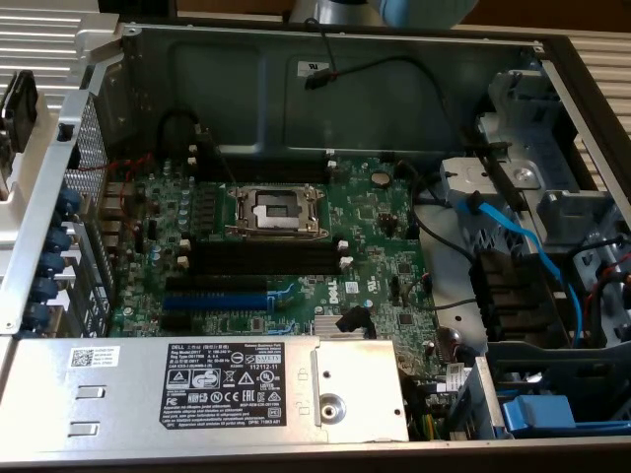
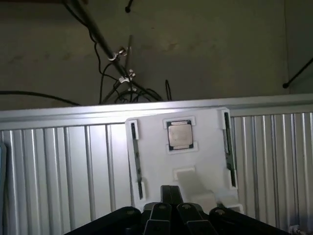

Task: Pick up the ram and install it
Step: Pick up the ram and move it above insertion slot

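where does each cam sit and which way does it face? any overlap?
Exterior view: above the open computer case, looking steeply down on the motherboard; a bit of the arm at the picture's top.
Wrist view: on the wrist, looking past the shut gripper at a white tray holding two ram sticks and a processor.
Shared: apparently the ribbed metal surface.
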`<move>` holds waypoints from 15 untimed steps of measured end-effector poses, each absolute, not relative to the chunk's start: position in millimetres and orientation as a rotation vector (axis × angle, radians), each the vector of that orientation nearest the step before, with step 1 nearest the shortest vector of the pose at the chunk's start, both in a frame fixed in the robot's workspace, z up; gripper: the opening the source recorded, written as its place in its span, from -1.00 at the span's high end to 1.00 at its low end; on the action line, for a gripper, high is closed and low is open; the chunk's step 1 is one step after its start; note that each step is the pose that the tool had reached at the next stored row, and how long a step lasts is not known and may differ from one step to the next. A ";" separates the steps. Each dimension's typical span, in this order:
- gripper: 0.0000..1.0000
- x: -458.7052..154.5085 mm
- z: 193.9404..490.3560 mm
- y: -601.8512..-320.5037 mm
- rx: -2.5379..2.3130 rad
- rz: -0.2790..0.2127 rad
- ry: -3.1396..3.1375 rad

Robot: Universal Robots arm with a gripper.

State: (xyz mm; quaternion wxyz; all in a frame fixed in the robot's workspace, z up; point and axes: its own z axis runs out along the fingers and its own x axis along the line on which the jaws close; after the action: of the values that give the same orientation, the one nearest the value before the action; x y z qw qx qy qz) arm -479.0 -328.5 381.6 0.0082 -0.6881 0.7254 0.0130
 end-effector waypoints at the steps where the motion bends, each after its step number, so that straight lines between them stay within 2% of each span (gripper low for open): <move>1: 0.80 -479.0 380.6 -328.5 -2.185 0.041 2.235; 4: 0.80 -479.0 378.4 -328.5 -2.264 0.034 2.159; 8: 0.80 -479.0 376.9 -329.2 -2.286 -0.020 2.100; 15: 0.80 -473.8 358.8 -336.1 -2.319 -0.015 2.059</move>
State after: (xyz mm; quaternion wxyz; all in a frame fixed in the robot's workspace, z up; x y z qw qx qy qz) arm -473.8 -336.1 358.8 0.0200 -0.7477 0.6638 -0.0049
